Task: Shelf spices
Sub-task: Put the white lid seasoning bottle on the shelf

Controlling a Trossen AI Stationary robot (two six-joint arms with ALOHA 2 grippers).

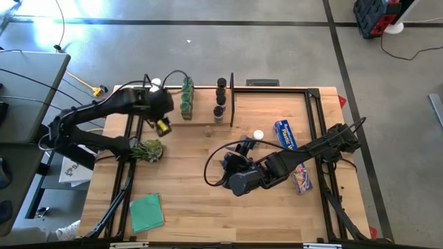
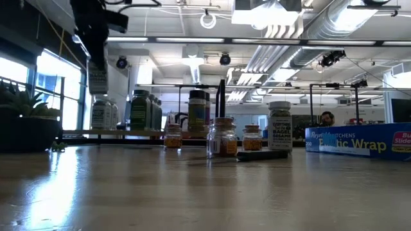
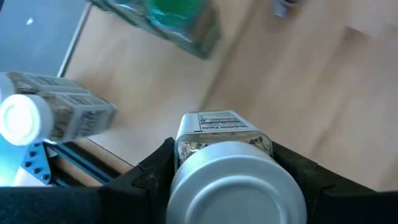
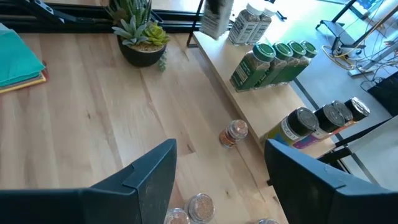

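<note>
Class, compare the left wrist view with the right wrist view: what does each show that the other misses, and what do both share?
Only the left wrist view: the left tool gripping a silver-capped jar, seen close up over the wood.

Only the right wrist view: the open right tool, a potted succulent, a teal pad, black-capped jars, and loose small jars on the table.

Both: the shelf with green-capped jars and white-capped jars on it.

Jars (image 1: 187, 97) stand in rows on the shelf (image 1: 201, 105) — one jar (image 1: 208, 131) just before it, the plant (image 1: 147, 150) further left.
</note>
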